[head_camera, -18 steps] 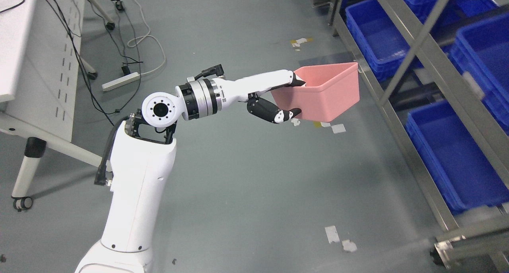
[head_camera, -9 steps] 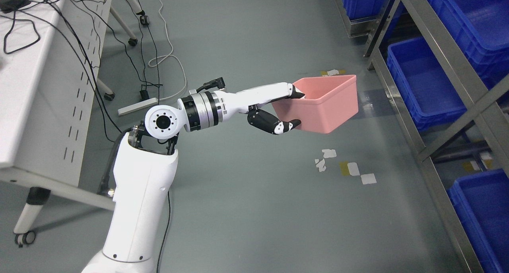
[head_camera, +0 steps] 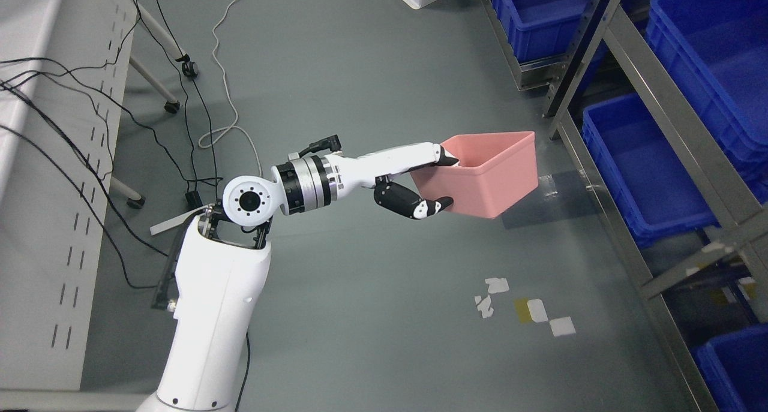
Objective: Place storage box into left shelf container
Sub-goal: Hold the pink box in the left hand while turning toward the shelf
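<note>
A pink storage box [head_camera: 489,172] hangs in the air over the grey floor, right of centre. My left hand [head_camera: 435,181] is shut on its near left wall, thumb over the rim and fingers against the outer face. The white left arm [head_camera: 216,304] rises from the bottom edge and reaches right. A metal shelf [head_camera: 654,85] along the right side holds blue containers; one blue container [head_camera: 639,160] on the low level lies just right of the box, another blue container [head_camera: 537,13] farther back. The box is apart from the shelf.
A white perforated table [head_camera: 45,178] with black cables [head_camera: 90,130] stands at the left, its wheeled legs on the floor. A white cord [head_camera: 225,82] trails across the floor. Tape scraps [head_camera: 528,307] lie on the floor below the box.
The whole picture has shifted, so the camera moved: the shelf and floor marks slid down. The hand keeps the pink box in the same hold.
</note>
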Tool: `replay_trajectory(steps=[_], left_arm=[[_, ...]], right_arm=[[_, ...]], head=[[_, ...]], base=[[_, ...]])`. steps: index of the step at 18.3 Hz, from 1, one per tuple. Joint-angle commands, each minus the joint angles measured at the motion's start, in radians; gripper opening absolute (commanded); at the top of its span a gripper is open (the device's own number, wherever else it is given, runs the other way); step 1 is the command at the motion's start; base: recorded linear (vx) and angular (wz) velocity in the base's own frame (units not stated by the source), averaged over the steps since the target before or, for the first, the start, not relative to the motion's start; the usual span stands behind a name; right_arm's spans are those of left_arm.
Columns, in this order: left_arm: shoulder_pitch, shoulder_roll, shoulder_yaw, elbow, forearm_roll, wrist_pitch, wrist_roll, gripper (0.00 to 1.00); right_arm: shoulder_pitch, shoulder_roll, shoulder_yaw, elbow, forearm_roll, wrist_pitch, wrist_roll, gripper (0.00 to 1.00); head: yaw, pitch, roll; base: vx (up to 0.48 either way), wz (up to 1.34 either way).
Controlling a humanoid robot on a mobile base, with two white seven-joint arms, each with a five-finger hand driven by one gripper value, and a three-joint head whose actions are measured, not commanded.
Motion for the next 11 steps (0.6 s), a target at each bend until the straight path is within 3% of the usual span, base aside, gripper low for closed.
replay_trajectory(steps=[1, 11], left_arm=[[0.045, 0.018, 0.000, -0.012, 0.001, -0.004, 0.000, 0.03], [0.044, 0.018, 0.001, -0.014, 0.008, -0.020, 0.000, 0.03]], right_arm=[[-0.018, -0.018, 0.000, -0.017, 0.000, -0.001, 0.000, 0.99], [-0.018, -0.018, 0.000, -0.017, 0.000, -0.001, 0.000, 0.99]], head=[[0.0000, 0.000, 0.000], [0.0000, 0.000, 0.000]], base=[[0.476, -0.04], [0.420, 0.14]])
